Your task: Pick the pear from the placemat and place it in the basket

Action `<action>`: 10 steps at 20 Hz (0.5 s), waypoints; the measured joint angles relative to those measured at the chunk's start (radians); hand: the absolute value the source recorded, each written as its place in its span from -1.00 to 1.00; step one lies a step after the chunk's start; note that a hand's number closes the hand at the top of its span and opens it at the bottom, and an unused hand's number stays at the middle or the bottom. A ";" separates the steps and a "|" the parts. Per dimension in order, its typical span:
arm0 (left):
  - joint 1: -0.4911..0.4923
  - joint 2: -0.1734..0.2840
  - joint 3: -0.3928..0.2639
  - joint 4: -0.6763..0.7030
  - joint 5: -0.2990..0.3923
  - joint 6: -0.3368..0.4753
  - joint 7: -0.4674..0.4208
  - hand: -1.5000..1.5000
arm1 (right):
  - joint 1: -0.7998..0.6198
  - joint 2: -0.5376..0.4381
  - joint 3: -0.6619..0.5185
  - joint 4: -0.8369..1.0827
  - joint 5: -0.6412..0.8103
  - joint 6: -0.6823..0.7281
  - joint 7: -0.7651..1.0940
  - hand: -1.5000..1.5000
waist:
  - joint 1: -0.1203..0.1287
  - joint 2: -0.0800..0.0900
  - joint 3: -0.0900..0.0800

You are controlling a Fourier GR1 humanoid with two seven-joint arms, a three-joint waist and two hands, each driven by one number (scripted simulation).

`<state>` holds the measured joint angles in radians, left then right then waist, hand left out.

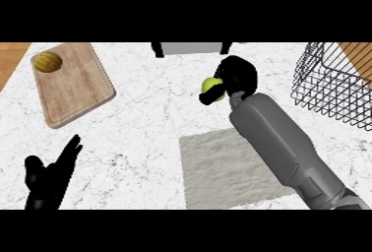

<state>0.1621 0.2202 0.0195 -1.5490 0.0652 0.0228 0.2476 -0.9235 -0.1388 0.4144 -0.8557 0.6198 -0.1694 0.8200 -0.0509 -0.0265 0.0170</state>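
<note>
My right hand [236, 78] is up over the marble counter, its fingers curled round a yellow-green pear [211, 86] that shows at the hand's left side. The hand is beyond the grey placemat [225, 170], which lies flat at the lower middle with the right forearm crossing above it. The black wire basket [330, 86] stands at the right edge, well apart from the hand. My left hand [47, 179] rests open at the lower left, fingers up.
A wooden cutting board [76, 86] lies at the upper left with a round yellow fruit [47, 61] on its far corner. A grey object with black legs [190, 48] sits at the counter's back edge, just behind the right hand.
</note>
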 measured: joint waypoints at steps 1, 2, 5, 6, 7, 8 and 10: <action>0.002 0.000 0.001 -0.002 0.002 -0.001 0.002 0.00 | -0.005 0.003 -0.027 -0.035 -0.001 -0.060 0.009 1.00 | -0.003 -0.001 0.000; 0.007 0.002 0.003 -0.005 0.001 -0.001 0.001 0.00 | -0.016 -0.002 -0.051 -0.069 0.004 -0.115 0.019 1.00 | -0.004 -0.002 0.000; 0.010 0.001 0.003 -0.009 0.002 -0.001 0.010 0.00 | -0.030 -0.019 -0.084 -0.179 0.047 -0.227 0.059 1.00 | -0.009 -0.004 -0.001; 0.008 0.003 0.006 -0.007 0.004 -0.004 0.010 0.00 | -0.042 -0.022 -0.092 -0.210 0.068 -0.250 0.081 1.00 | -0.008 -0.003 -0.001; 0.008 0.001 0.004 -0.005 0.001 -0.003 0.006 0.00 | -0.054 -0.038 -0.107 -0.244 0.082 -0.258 0.100 1.00 | -0.008 -0.003 -0.002; 0.008 -0.001 0.004 -0.005 0.001 -0.003 0.005 0.00 | -0.060 -0.048 -0.116 -0.280 0.100 -0.262 0.126 1.00 | -0.009 -0.004 -0.002; 0.007 0.001 0.005 -0.004 -0.002 -0.004 0.005 0.00 | -0.075 -0.085 -0.138 -0.348 0.132 -0.249 0.176 1.00 | -0.009 -0.004 -0.003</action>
<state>0.1694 0.2210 0.0242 -1.5533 0.0632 0.0185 0.2522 -0.9989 -0.2233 0.2761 -1.2038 0.7514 -0.4188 0.9964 -0.0597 -0.0301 0.0144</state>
